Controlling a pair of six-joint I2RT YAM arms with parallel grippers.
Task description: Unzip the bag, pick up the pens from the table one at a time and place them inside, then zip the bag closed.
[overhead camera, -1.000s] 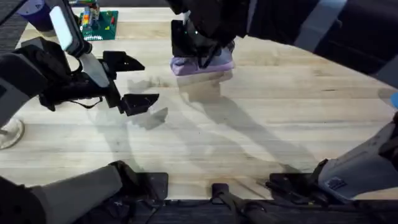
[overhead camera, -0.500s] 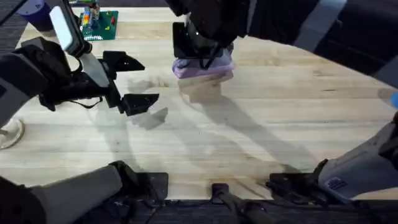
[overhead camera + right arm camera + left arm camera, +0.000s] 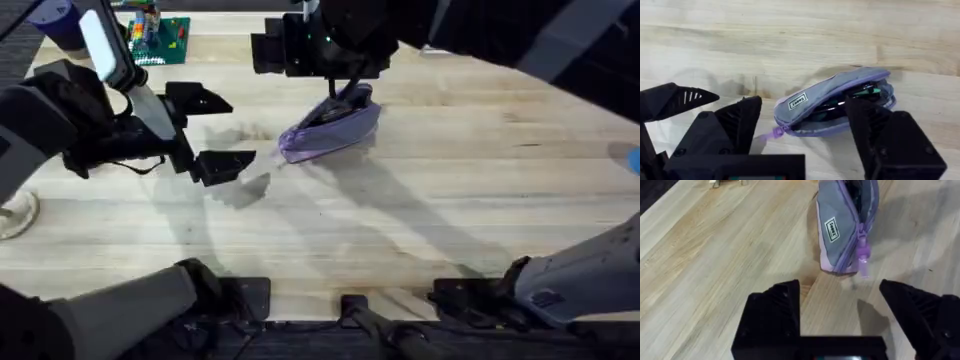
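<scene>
Since a moment ago the right gripper has lifted away from the bag and shifted toward the far edge, and the bag, which stood bunched under it, now sits upright on its base, stretched slantwise across the planks.

Biggest thing here is the table, pale butcher-block wood with its plank lines running across. Over its left part hangs the left arm, its left gripper held with the 2 black fingers spread wide and nothing between them, pointing toward the bag but apart from it. The right gripper hovers just above the bag's far end; seen from its own camera its 2 fingers stand parted with the bag in view between them, and no finger touches the fabric.

The bag rests near the middle of the far half of the table, grey and lavender, with a small white label on its side. Its zipper is drawn back along most of its length, the mouth gaping at the far end, and dark pens show inside the opening. The purple zipper pull hangs off the near end, lying on the wood.
</scene>
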